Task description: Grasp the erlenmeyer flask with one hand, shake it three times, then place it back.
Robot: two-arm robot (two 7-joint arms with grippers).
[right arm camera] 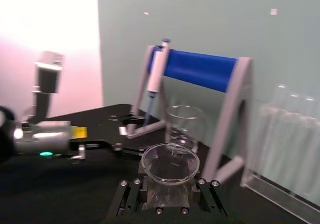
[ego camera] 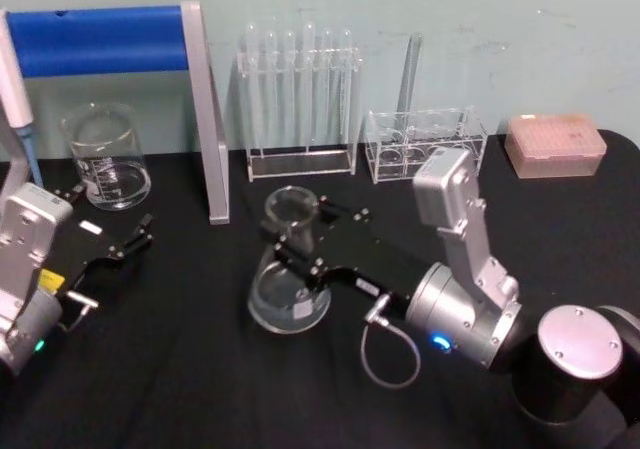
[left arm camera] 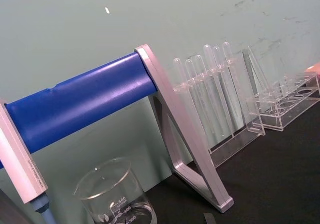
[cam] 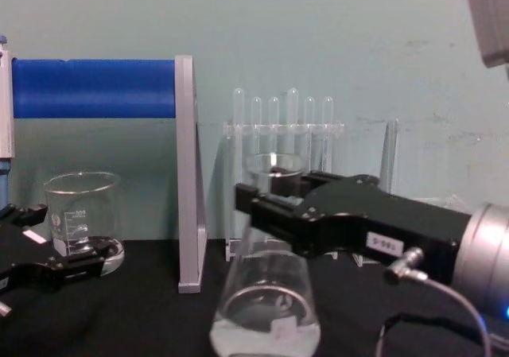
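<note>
Finding: right claw clamped on the neck of the erlenmeyer flask; left claw parked at nine o'clock, fingers apart. Cannot tell whether flask is clear of the tabletop; recommend short shakes.

We see a black table set against a pale green wall. Along its rear edge, from left to right, stand:

- a glass beaker
- a grey stand with a blue crossbar
- a clear tube rack holding upright test tubes
- a low rack, also clear
- a pink box

The beaker stands near the left side of the stand. Nearer us, in front of the tube rack, an upright conical flask occupies mid-table. We cannot tell whether its base touches the surface.
</note>
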